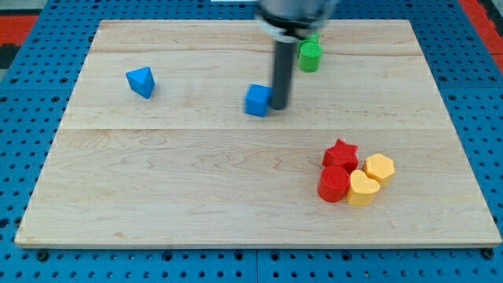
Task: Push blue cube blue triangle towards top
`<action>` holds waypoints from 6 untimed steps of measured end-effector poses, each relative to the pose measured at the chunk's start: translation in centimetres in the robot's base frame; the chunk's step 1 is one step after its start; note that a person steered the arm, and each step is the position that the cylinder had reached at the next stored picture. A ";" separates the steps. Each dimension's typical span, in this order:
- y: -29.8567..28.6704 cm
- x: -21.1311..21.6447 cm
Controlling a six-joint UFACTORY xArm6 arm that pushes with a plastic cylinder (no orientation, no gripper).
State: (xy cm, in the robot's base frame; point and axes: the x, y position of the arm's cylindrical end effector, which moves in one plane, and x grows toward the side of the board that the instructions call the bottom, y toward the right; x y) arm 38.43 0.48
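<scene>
The blue cube (257, 101) sits near the middle of the wooden board (196, 181), slightly toward the view's top. The blue triangle (141, 81) lies at the view's upper left. My tip (279, 105) is at the end of the dark rod, right beside the blue cube on its right side, touching or nearly touching it. The triangle is far to the left of the tip.
A green cylinder (310, 56) stands just right of the rod near the top, with another green block partly hidden behind it. At the lower right a red star (341, 152), red cylinder (333, 184), yellow heart (361, 189) and yellow hexagon (380, 167) cluster together.
</scene>
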 end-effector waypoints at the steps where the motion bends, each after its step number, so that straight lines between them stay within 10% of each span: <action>1: -4.8 1.0; 6: -12.5 -6.6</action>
State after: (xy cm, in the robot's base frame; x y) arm 31.80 -12.01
